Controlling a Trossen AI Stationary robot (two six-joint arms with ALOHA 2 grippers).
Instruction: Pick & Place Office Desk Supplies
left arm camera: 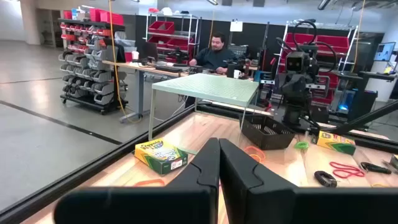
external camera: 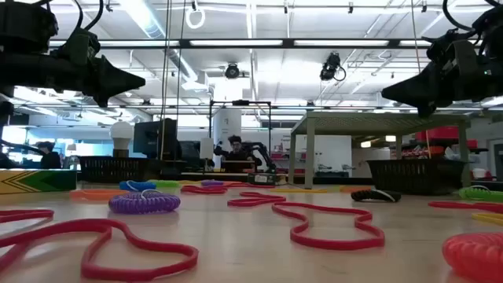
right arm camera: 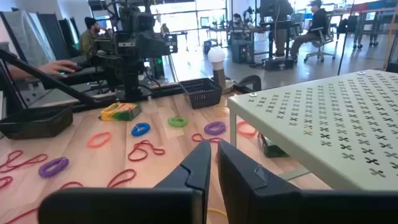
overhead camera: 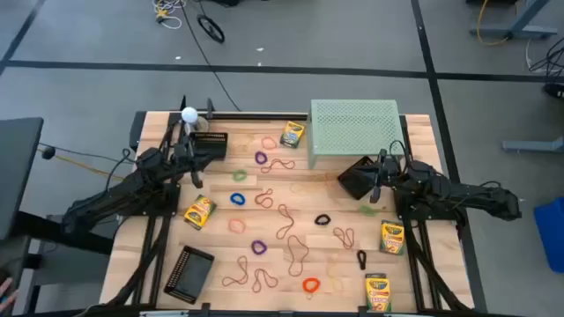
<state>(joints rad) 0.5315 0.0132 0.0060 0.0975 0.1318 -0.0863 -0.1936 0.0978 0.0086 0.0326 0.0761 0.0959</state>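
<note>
Both sets of jaws are clenched tight with nothing in them. The left jaws (left arm camera: 219, 163) hang in the air over the far left part of the wooden surface (overhead camera: 344, 211), close to a white ball on a stick (overhead camera: 189, 114) and a black basket (overhead camera: 210, 143). The right jaws (right arm camera: 213, 163) hang in the air on the other side, next to another black basket (overhead camera: 356, 178) and the pale green stand (overhead camera: 354, 130) with little holes in its top.

Lots of small things lie spread out flat on the surface between the two arms. Thin rubber bands (overhead camera: 299, 253) in red and tan curl all over the middle. Small rings sit among them: a purple ring (overhead camera: 261, 158), a green ring (overhead camera: 240, 175), a blue ring (overhead camera: 237, 199), a black ring (overhead camera: 322, 220) and an orange ring (overhead camera: 310, 284). One crayon box (overhead camera: 292, 134) lies at the far edge just beside the green stand. Another crayon box (overhead camera: 199, 212) lies near the left arm. Two more crayon boxes (overhead camera: 392, 237) lie near the right arm, at the front right corner. A dark flat tray (overhead camera: 189, 272) rests at the front left. In the room behind the surface, a person (left arm camera: 215, 53) sits at a desk.
</note>
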